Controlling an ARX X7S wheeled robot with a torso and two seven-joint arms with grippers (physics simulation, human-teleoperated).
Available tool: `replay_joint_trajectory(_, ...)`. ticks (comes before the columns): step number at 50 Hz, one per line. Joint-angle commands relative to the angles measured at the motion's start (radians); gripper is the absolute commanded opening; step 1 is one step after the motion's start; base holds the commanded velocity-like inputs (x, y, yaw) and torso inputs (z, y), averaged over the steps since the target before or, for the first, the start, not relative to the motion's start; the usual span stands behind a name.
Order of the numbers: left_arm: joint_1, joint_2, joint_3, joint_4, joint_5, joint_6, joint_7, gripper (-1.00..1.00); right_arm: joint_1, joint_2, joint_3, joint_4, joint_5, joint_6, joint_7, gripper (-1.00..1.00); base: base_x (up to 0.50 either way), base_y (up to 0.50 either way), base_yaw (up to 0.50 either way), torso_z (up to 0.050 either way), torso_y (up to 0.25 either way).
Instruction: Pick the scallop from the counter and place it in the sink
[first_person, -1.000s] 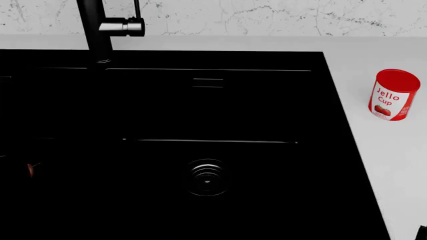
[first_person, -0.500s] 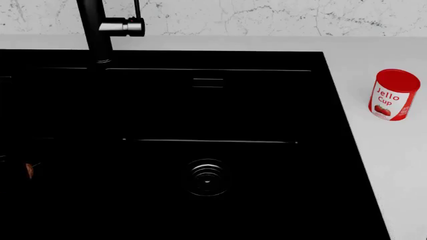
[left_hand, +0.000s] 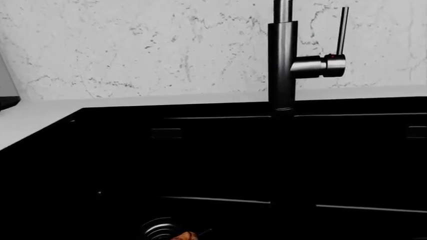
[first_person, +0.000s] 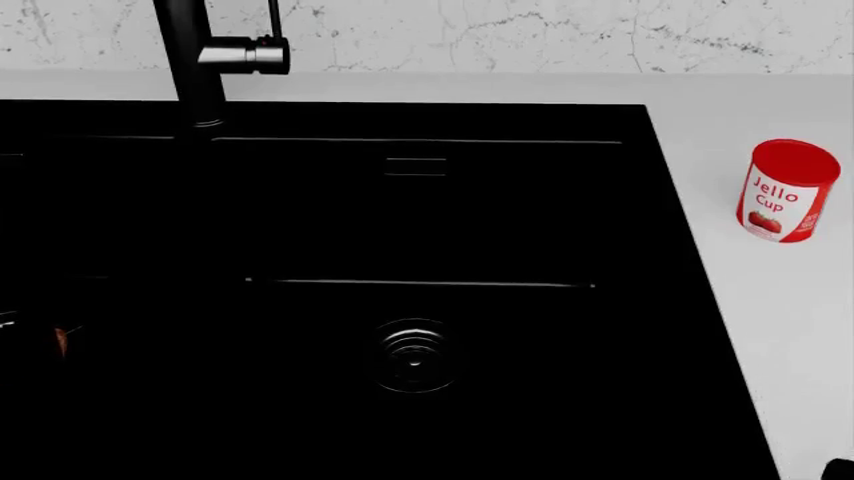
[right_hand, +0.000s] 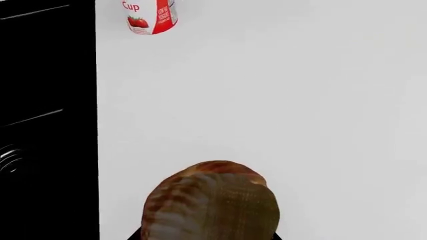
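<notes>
The scallop, a tan-brown ribbed shell, fills the near part of the right wrist view, over the white counter. My right gripper is shut on it; only black bits of the jaws show at either side of the shell. In the head view only a black tip of the right gripper shows at the bottom right corner, and the scallop is out of view. The black sink with its ringed drain and black tap lies to the left of it. My left gripper is dark against the basin.
A red jello cup stands on the counter right of the sink; it also shows in the right wrist view. A small reddish-brown lump sits at the left gripper, low in the basin. A marble wall runs behind.
The right gripper's black tip shows again at the head view's bottom right corner. The reddish lump at the left has barely shifted.
</notes>
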Motion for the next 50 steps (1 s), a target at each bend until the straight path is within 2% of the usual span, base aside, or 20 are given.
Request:
replay_joint_trajectory(1,0.001,0.01,0.0,-0.007,0.02,0.008,0.013,1.0,0.002,0.007,-0.033,-0.06,-0.125,0.037,0.007,-1.0,0.0,0.0,0.0,0.0,0.0)
replay_joint_trajectory(4,0.0,0.008,0.0,-0.005,0.019,0.006,0.012,1.0,0.056,0.028,-0.046,-0.082,-0.061,0.057,0.062,-1.0,0.0,0.0,0.0,0.0,0.0)
replay_joint_trajectory(10,0.001,0.007,-0.001,0.007,0.014,-0.001,0.01,1.0,0.292,0.081,-0.197,-0.083,0.09,0.104,0.164,-1.0,0.0,0.0,0.0,0.0,0.0)
replay_joint_trajectory(18,-0.002,0.002,-0.008,0.023,0.008,-0.015,0.006,1.0,0.576,0.059,-0.401,-0.024,0.15,0.157,0.206,-1.0,0.0,0.0,0.0,0.0,0.0)
replay_joint_trajectory(22,-0.002,0.001,-0.007,0.022,0.007,-0.014,0.006,1.0,0.717,0.015,-0.507,0.023,0.138,0.201,0.191,-1.0,0.0,0.0,0.0,0.0,0.0)
replay_joint_trajectory(24,-0.003,0.001,-0.006,0.02,0.007,-0.012,0.006,1.0,0.774,-0.019,-0.555,0.048,0.101,0.219,0.149,-1.0,0.0,0.0,0.0,0.0,0.0)
replay_joint_trajectory(27,-0.007,0.002,-0.002,0.016,0.007,-0.009,0.007,1.0,0.836,-0.081,-0.643,0.1,-0.035,0.217,-0.002,-1.0,0.0,0.0,0.0,0.0,0.0)
replay_joint_trajectory(30,-0.009,0.002,0.0,0.01,0.008,-0.004,0.006,1.0,0.862,-0.116,-0.706,0.149,-0.181,0.141,-0.155,-1.0,0.0,0.0,0.0,0.0,0.0)
replay_joint_trajectory(44,-0.015,0.006,0.014,0.0,0.007,0.003,0.005,1.0,1.041,-0.339,-1.012,0.553,-0.491,-0.022,-0.509,-1.0,0.0,0.0,0.0,0.0,0.0)
replay_joint_trajectory(50,-0.024,0.007,0.018,-0.01,0.006,0.005,0.005,1.0,1.083,-0.441,-1.091,0.767,-0.578,-0.126,-0.651,-1.0,0.0,0.0,0.0,0.0,0.0)
